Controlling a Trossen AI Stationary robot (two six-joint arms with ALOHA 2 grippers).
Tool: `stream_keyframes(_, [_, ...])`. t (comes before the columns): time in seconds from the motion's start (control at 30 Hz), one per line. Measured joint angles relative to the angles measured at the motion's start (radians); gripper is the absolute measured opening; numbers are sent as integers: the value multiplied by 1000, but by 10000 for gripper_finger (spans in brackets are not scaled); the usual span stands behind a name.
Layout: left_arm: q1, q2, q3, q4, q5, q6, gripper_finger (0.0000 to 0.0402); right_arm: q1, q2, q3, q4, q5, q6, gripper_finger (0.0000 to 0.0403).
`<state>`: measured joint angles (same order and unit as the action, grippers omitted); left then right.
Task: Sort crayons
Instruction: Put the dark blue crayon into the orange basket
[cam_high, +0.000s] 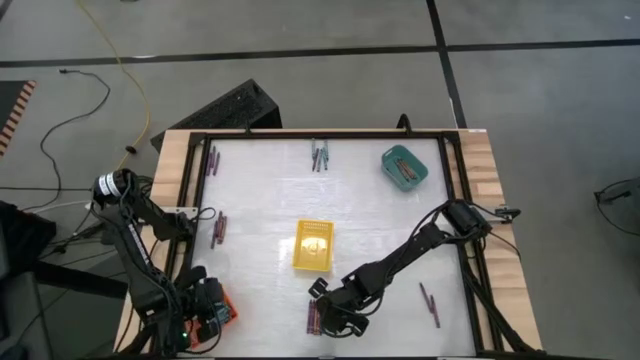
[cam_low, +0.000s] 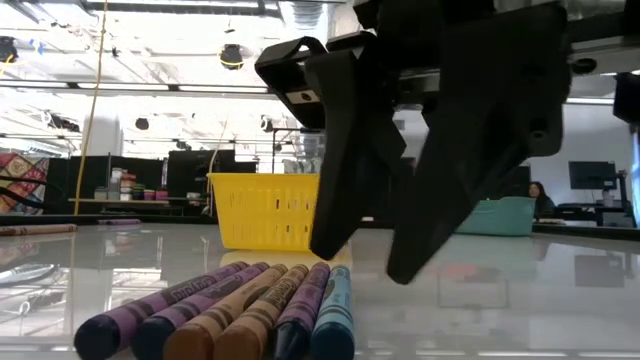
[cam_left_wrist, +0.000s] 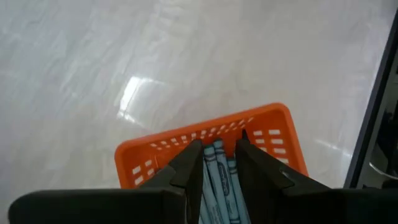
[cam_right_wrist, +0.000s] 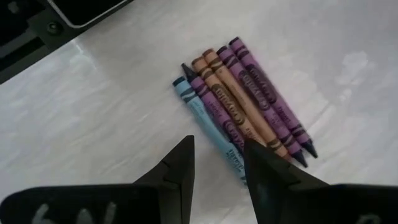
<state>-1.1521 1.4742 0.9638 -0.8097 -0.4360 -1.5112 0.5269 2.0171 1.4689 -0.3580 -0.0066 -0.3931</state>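
At table's near-left corner, the left gripper (cam_left_wrist: 219, 163) hangs over the orange tray (cam_high: 222, 309), fingers narrowly parted with blue crayons (cam_left_wrist: 219, 180) between them, long axes running along the fingers; whether the pads press them I cannot tell. Crayon wrappers carry dark print, not readable. Ahead of that gripper the white table (cam_high: 380, 215) lies bare.

Further out on the left, loose crayons (cam_high: 218, 229) lie beyond this gripper, another pair (cam_high: 212, 160) by the far-left frame rail.

Mid-table: yellow tray (cam_high: 313, 245), with more crayons (cam_high: 319, 155) near the far edge.

Near edge, centre: right gripper (cam_right_wrist: 217, 165) hovers just above a row of crayons (cam_right_wrist: 245, 102), fingers apart, nothing held. Row lies side by side, touching: one light blue (cam_right_wrist: 208, 121), purple, two tan, two purple. Long axes parallel, slanting across the gripper's line; most dark tips point back toward it. Oval labels show, wording not legible. Bare table on all sides of the row.

Right: teal tray (cam_high: 404, 167) far corner; two loose crayons (cam_high: 430, 303) near the right rail.
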Motion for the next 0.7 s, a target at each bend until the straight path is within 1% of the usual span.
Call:
stream_keyframes(0.3, [34,0,0,0,2,0,82,-7,0,0,-5,-25,8,132])
stream_keyframes(0.7, [42,0,0,0,5,-1,82,-20,0,0,-6,-56,53,132])
